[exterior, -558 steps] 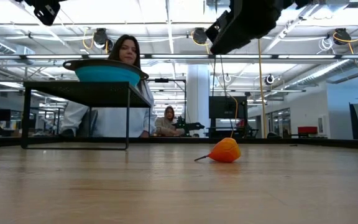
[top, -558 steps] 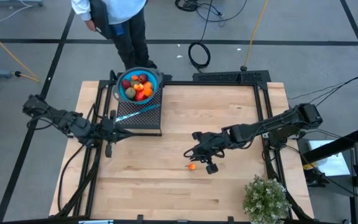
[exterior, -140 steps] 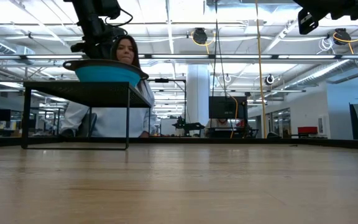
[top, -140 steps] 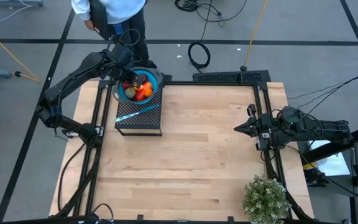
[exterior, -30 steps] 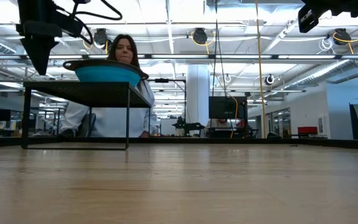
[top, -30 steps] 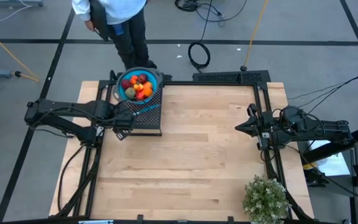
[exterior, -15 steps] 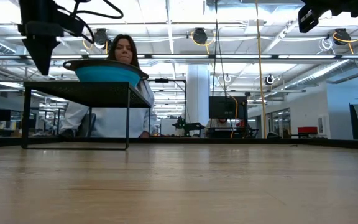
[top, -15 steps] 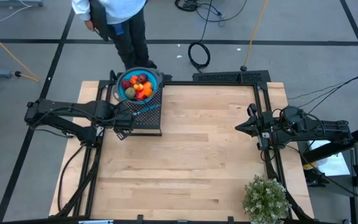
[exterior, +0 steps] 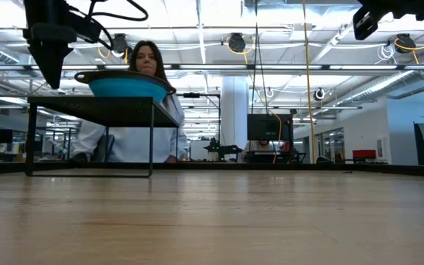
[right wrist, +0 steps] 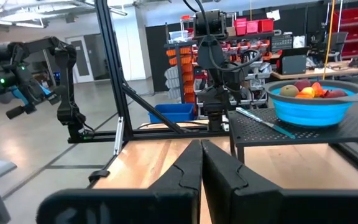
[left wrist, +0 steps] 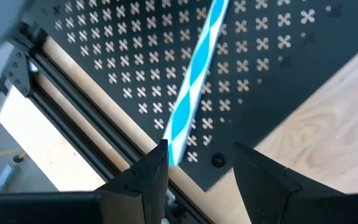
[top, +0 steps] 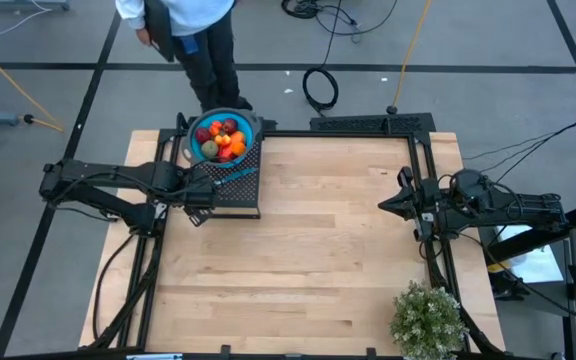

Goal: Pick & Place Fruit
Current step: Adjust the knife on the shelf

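Note:
The fruit [top: 222,137], several small red, orange and greenish pieces, lies in a blue bowl [top: 200,150] on a black perforated stand [top: 236,196] at the table's far left. The right wrist view shows the fruit [right wrist: 309,89] above the bowl's rim [right wrist: 319,102]. My left gripper [top: 198,208] hangs open above the stand's near left corner, pointing down, clear of the stand top in the low view [exterior: 52,81]. Its fingers [left wrist: 201,165] have nothing between them. My right gripper [top: 383,205] waits shut at the table's right edge, held level [right wrist: 201,163].
A thin blue striped utensil [left wrist: 194,81] lies slanted on the stand beside the bowl. A bushy potted plant [top: 428,320] stands at the near right corner. A person [top: 183,30] stands beyond the far edge behind the bowl. Bare wood [top: 318,260] spans the table's middle.

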Action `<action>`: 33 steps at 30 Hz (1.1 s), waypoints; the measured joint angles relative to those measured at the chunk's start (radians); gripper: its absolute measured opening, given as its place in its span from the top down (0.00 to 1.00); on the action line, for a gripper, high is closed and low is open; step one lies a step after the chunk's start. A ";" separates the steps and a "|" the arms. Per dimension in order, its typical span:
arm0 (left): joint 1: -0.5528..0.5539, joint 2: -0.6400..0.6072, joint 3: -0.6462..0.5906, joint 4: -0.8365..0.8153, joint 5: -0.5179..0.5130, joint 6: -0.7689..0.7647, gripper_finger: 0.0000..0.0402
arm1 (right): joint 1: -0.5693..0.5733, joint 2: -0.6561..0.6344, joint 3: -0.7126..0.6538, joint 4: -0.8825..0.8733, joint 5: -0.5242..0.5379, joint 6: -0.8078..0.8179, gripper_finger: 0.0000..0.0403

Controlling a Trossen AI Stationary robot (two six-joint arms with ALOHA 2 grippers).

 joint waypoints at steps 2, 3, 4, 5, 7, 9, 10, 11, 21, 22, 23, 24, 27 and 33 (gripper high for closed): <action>0.007 0.000 0.000 0.000 -0.014 0.018 0.56 | 0.000 0.000 0.000 0.000 0.000 0.023 1.00; 0.012 0.000 0.000 0.000 -0.015 0.024 0.56 | 0.000 0.000 0.000 0.000 0.000 0.030 1.00; 0.019 0.000 0.000 0.000 -0.015 0.034 0.56 | 0.000 0.000 0.000 0.000 0.000 0.034 1.00; 0.027 0.000 0.000 -0.002 -0.017 0.044 0.56 | 0.000 0.000 0.000 0.000 0.000 0.035 1.00; 0.042 0.000 0.000 -0.003 -0.019 0.058 0.56 | 0.000 0.000 0.000 0.001 0.000 0.036 1.00; 0.057 0.000 0.000 -0.003 -0.022 0.071 0.56 | 0.000 0.000 0.000 0.001 0.000 0.036 1.00; 0.064 0.000 0.000 -0.003 -0.023 0.074 0.56 | 0.000 0.000 0.000 0.001 0.000 0.036 1.00; 0.069 0.000 0.000 -0.003 -0.025 0.075 0.56 | 0.000 0.000 0.000 0.002 0.000 0.036 1.00; 0.083 -0.001 -0.069 0.008 -0.004 0.064 0.56 | 0.000 0.000 0.000 0.003 0.000 0.031 1.00; 0.083 -0.001 -0.069 0.009 -0.003 0.062 0.56 | 0.000 0.000 0.000 0.003 0.000 0.023 1.00; 0.083 -0.001 -0.068 0.008 -0.003 0.058 0.56 | 0.000 0.000 0.000 0.005 0.000 0.017 1.00; 0.083 -0.001 -0.068 0.008 -0.003 0.056 0.56 | 0.000 0.000 0.000 0.007 0.002 0.016 1.00; 0.083 -0.001 -0.068 0.006 -0.004 0.066 0.56 | 0.000 0.000 0.000 0.008 0.013 0.014 1.00; 0.100 -0.001 -0.068 -0.004 -0.013 0.095 0.56 | 0.000 0.000 0.000 0.008 0.027 0.016 1.00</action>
